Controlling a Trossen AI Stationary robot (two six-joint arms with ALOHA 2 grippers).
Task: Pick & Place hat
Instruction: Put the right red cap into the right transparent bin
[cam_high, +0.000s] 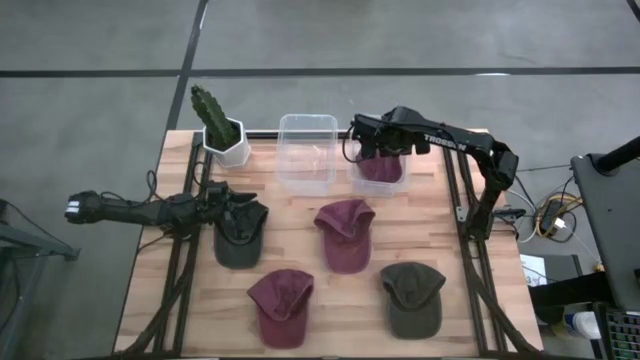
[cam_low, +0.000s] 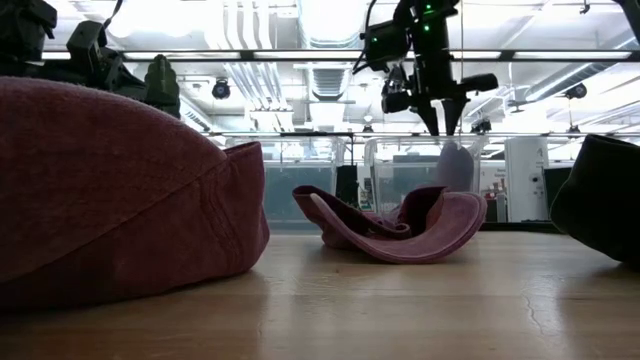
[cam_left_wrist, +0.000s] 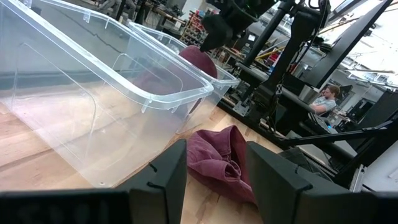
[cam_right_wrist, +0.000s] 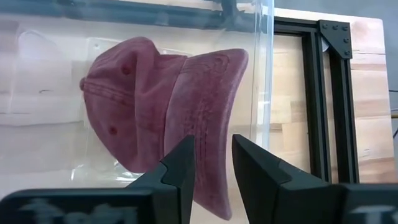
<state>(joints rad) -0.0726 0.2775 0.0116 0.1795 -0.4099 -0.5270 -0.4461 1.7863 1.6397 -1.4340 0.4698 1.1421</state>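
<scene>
We see a wooden tabletop (cam_high: 450, 240) carrying two clear plastic bins (cam_high: 307, 150) along its far edge, a potted cactus (cam_high: 218, 125) at the far left, and four caps spread over the near half: two maroon, two dark green. The right tool (cam_high: 383, 150) hangs over the right bin, its fingers part open over the brim of a fifth, maroon cap (cam_right_wrist: 165, 112) that rests inside that bin. The left tool (cam_high: 238, 208) sits low over the left dark green cap (cam_high: 238, 240), its fingers released and apart with nothing between them.
</scene>
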